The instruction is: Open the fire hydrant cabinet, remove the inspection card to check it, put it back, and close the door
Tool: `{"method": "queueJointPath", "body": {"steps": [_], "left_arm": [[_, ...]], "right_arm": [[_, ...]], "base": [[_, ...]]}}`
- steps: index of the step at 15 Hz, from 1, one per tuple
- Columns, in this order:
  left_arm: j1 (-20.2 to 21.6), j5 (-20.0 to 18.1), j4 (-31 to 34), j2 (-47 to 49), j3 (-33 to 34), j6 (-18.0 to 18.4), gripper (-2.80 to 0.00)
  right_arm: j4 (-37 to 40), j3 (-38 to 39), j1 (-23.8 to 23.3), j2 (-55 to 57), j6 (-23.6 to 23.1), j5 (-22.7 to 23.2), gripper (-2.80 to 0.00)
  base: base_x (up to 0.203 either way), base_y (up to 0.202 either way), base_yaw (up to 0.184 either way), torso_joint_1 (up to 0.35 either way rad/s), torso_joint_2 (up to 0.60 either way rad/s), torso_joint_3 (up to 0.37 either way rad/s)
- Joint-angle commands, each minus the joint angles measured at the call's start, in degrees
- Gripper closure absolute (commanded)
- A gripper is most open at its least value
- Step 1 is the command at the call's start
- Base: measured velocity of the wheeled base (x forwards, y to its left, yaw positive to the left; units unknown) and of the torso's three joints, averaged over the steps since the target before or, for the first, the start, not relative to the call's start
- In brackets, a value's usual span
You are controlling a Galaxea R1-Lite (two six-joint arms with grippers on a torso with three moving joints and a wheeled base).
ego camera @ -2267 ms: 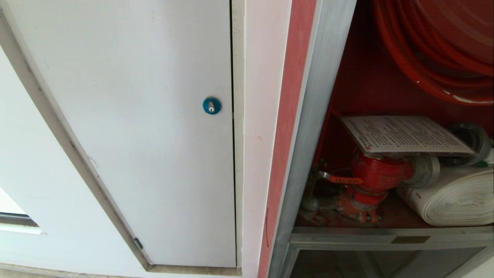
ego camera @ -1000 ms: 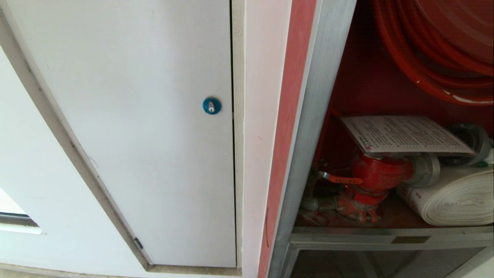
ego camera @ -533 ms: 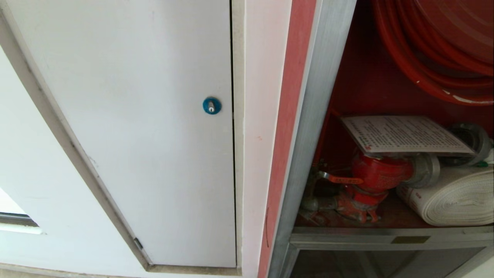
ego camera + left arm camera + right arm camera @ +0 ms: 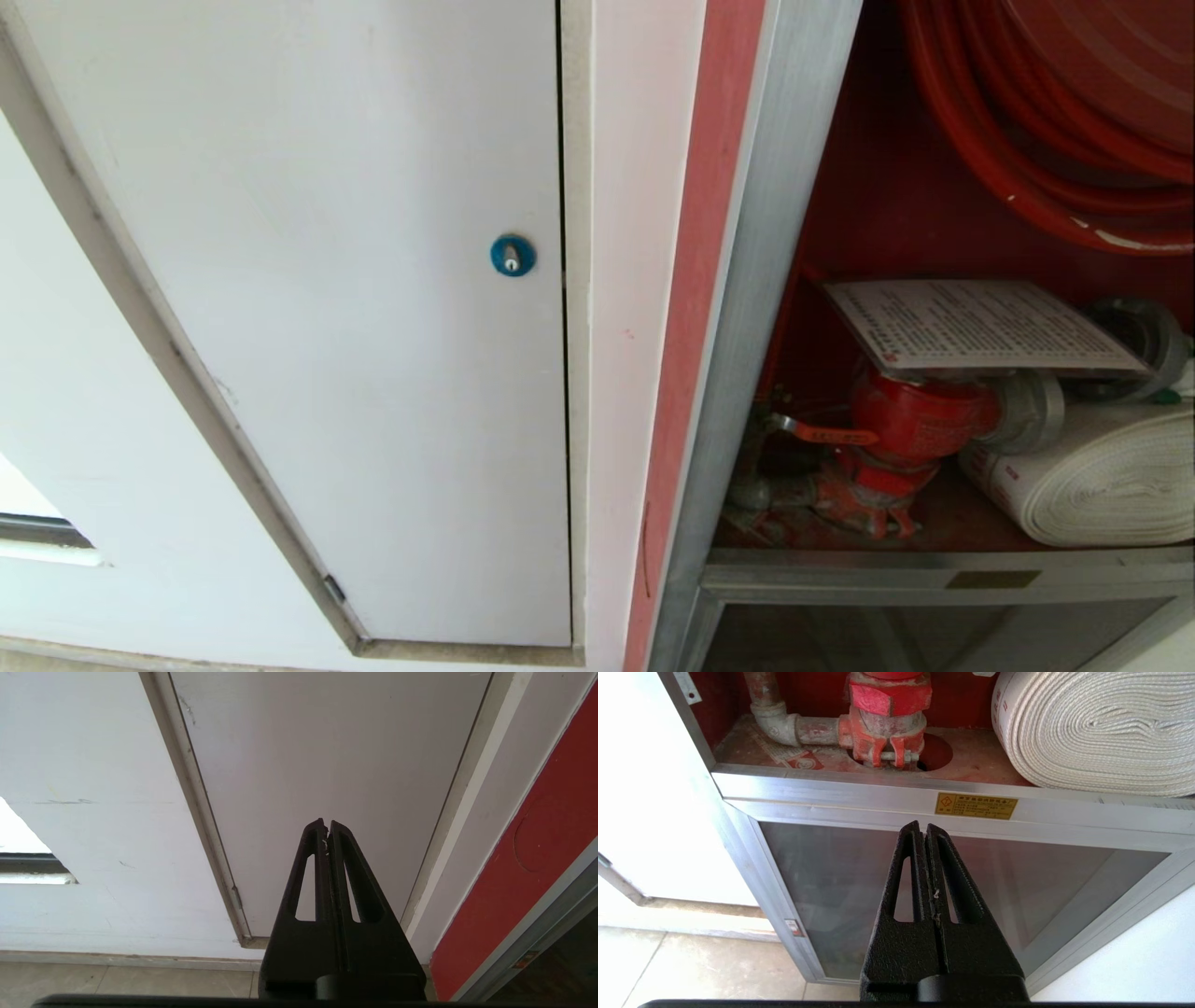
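Nothing shifted since the earlier head views; same open fire hydrant cabinet (image 4: 747, 308), card back inside.

Nearest, right gripper (image 4: 924, 828) pressed together, empty, before the lower glass panel (image 4: 1017, 896); just beyond its tips the brass plate (image 4: 976, 806), then red valve (image 4: 887, 714) and white rolled hose (image 4: 1097, 732). Farther up, resting on the valve: inspection card (image 4: 976, 325). Left gripper (image 4: 326, 823) likewise closed, empty, facing the white panel (image 4: 327, 765).

Looks like a hallway in some public or office building: a fire hydrant cabinet (image 4: 747, 373) built into the white wall, red hose reel (image 4: 1046, 121) and valve (image 4: 920, 420) inside, a locked service panel (image 4: 327, 327) beside it, tiled floor (image 4: 117, 980).
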Motion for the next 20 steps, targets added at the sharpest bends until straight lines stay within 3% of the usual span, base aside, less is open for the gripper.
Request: {"method": "queueJointPath", "body": {"steps": [1,20], "left_arm": [[0.02,-0.06,-0.03,0.01,0.79,0.01,0.00],[0.02,0.03,0.06,0.01,0.79,0.09,0.00]], "right_arm": [[0.19,-0.01,0.00,0.11,0.22,0.04,0.00],[0.27,-0.10,0.09,0.13,0.53,0.13,0.00]], "base": [[0.000,0.000,0.000,0.000,0.00,0.000],[0.000,0.000,0.000,0.000,0.00,0.000]]}}
